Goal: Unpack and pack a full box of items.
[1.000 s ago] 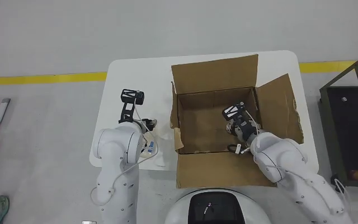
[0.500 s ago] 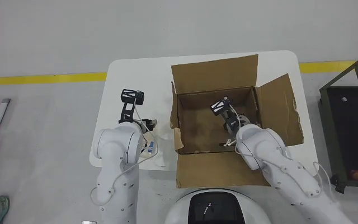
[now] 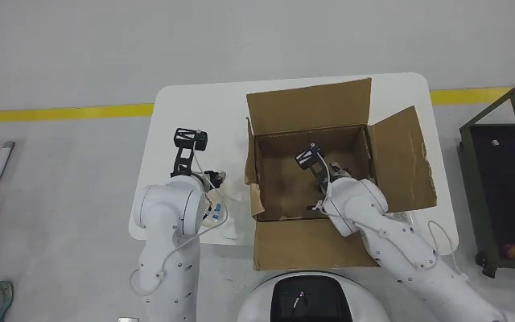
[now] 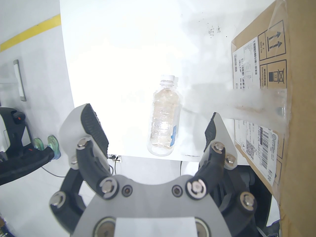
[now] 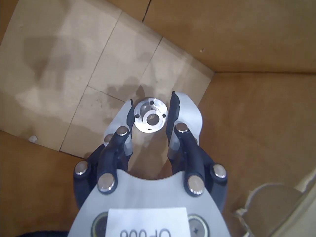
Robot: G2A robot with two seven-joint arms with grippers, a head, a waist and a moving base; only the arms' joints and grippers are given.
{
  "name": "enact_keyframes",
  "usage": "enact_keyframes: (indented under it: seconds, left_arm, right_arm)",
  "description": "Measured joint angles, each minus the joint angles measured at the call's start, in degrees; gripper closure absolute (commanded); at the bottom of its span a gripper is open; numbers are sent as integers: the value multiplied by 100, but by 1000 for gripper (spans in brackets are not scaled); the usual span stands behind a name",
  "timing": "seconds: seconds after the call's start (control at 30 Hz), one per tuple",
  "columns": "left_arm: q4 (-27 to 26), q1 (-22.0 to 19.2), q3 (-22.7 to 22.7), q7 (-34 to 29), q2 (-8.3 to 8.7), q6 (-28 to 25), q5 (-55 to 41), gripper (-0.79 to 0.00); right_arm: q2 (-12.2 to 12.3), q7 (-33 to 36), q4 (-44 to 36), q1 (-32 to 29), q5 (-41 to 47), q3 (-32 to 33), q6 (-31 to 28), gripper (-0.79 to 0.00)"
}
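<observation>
Top view: cardboard box [image 3: 346, 105], flaps open, on a white table [image 3: 201, 113]; one arm is inside it, the other over the table beside it.
Left wrist view: left gripper [image 4: 150, 114] released, above a clear bottle [image 4: 163, 122] lying near the box's outer wall.
Right wrist view: right gripper [image 5: 152, 104] partly open at a metal flange [image 5: 151, 118] over the box floor.
Room: grey floor, yellow line [image 3: 72, 113].

Brown box [image 3: 310, 105], silver flange [image 5: 150, 118] (clear bottle [image 4: 164, 122])

The left gripper [image 4: 150, 113] is silver with black pads [image 4: 95, 124].
</observation>
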Motion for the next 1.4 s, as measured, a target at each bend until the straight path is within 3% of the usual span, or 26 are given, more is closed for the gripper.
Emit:
enact_keyframes:
  seconds: [0.3, 0.47, 1.17, 1.27, 1.4]
  left_arm:
    - [0, 0, 0, 0, 0, 0, 0, -785]
    - [0, 0, 0, 0, 0, 0, 0, -785]
    - [0, 0, 0, 0, 0, 0, 0, -785]
    - [0, 0, 0, 0, 0, 0, 0, -785]
    - [0, 0, 0, 0, 0, 0, 0, -785]
  right_arm:
    - [9, -77, 39, -282, 20, 337, -147, -342]
    - [-28, -145, 185, -258, 19, 364, -185, -372]
    - [-200, -399, 315, -173, 441, 337, -538, -376]
    - [-218, -457, 311, -143, 443, 303, -643, -391]
    - [-243, -443, 250, -113, 410, 267, -678, -471]
